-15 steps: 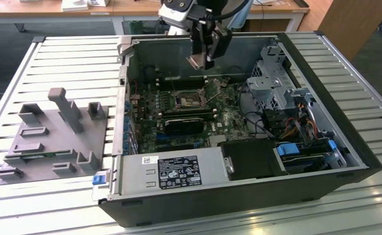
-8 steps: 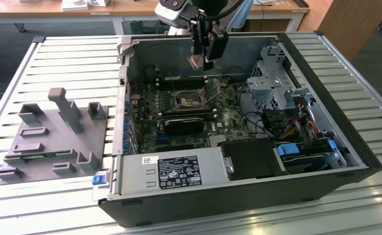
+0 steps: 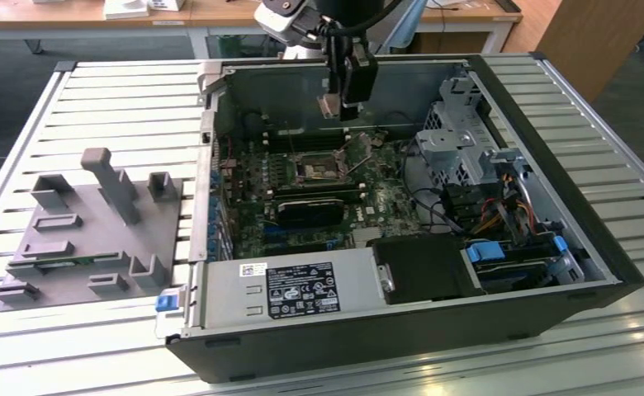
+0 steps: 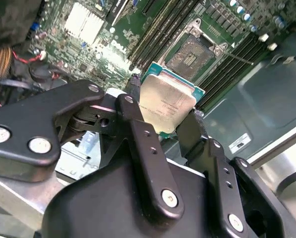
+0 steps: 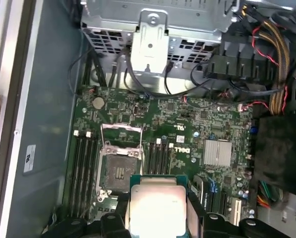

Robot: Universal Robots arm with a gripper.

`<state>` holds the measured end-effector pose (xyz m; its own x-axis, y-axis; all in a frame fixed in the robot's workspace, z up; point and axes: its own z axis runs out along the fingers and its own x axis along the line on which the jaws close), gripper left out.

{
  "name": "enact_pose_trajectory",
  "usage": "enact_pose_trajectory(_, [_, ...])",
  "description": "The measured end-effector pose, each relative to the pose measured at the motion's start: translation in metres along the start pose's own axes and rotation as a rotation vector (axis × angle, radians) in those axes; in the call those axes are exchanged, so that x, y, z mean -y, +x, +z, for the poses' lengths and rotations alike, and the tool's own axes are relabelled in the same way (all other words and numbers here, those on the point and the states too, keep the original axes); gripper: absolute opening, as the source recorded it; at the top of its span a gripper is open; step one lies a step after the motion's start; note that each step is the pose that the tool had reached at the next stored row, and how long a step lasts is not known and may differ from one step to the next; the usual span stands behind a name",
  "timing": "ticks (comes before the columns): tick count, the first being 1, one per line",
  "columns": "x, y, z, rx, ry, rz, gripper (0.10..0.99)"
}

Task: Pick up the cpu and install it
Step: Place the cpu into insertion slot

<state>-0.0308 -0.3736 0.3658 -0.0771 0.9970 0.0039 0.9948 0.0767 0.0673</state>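
Observation:
The cpu (image 4: 165, 101), a flat square chip with a shiny silver top and a green rim, is held between my black fingers (image 4: 138, 124) in both wrist views; it also appears as the cpu (image 5: 157, 208). My gripper (image 3: 333, 106) hangs inside the open computer case, above the motherboard (image 3: 333, 186) and toward its back wall. Below the chip lies the open cpu socket (image 5: 119, 171) with its metal retention frame lifted; the socket (image 3: 319, 169) sits mid-board in the exterior view.
The black computer case (image 3: 410, 330) lies open on a slatted metal table (image 3: 113, 91). A grey fixture tray (image 3: 91, 231) with upright posts stands at the exterior view's left. A drive cage (image 3: 460, 132), cables and a black heatsink block (image 3: 309, 210) crowd the board.

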Motion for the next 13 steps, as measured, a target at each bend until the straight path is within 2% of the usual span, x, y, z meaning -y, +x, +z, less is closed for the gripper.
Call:
enact_pose_trajectory(5, [0.0, 0.0035, 0.0035, -0.0004, 0.001, 0.024, 0.541])
enact_pose_trajectory(10, [-0.0007, 0.0179, 0.0102, -0.0013, 0.001, 0.024, 0.541])
enact_pose_trajectory(13, [-0.0007, 0.0222, 0.0152, -0.0015, 0.001, 0.025, 0.541])
